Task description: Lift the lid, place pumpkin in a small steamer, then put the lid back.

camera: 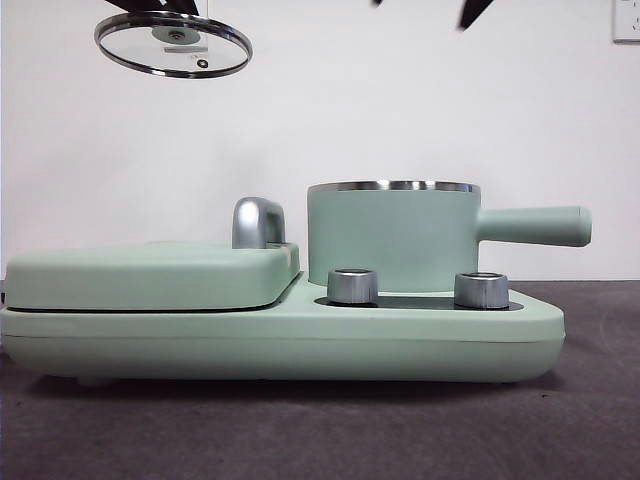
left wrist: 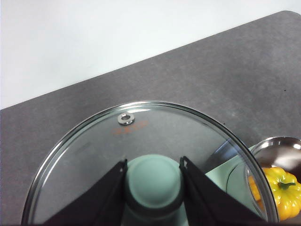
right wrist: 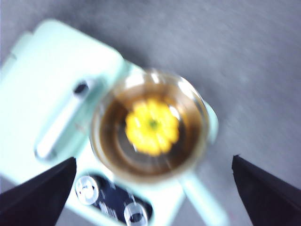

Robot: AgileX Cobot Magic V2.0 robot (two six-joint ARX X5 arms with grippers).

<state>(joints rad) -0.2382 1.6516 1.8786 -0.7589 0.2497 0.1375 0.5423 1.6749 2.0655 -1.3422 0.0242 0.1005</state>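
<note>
pumpkin in the pot, lid held high

the pumpkin (right wrist: 152,126) sat inside the small steamer (camera: 392,238), stem up and near the middle of the steel bowl, as the blurred right wrist view showed. from the front view the pot stood on the wide green base (camera: 280,340), behind two silver knobs (camera: 352,286), with its long handle pointing away from the flat green cover (camera: 150,274) beside it. the pumpkin itself was hidden behind the pot wall in that view.

the left gripper (left wrist: 154,165) pinched the mint-green knob of the lid (left wrist: 146,160), one black jaw on each side of it. the lid hung high in the air, well apart from the pot and off to the cover's side, slightly tilted in the front view. the right gripper (right wrist: 153,188) hovered above the pot with its jaws spread wide and nothing between them.

what remained, by the look of it, was setting the lid back. the risks seemed plain. the knob was smooth and rounded, so a loose pinch could let the glass swing or slip. a tilted lid could land with its rim half on the steel edge and slide off. the right arm, over the pot, could be in the lid's path unless it cleared out first.
</note>
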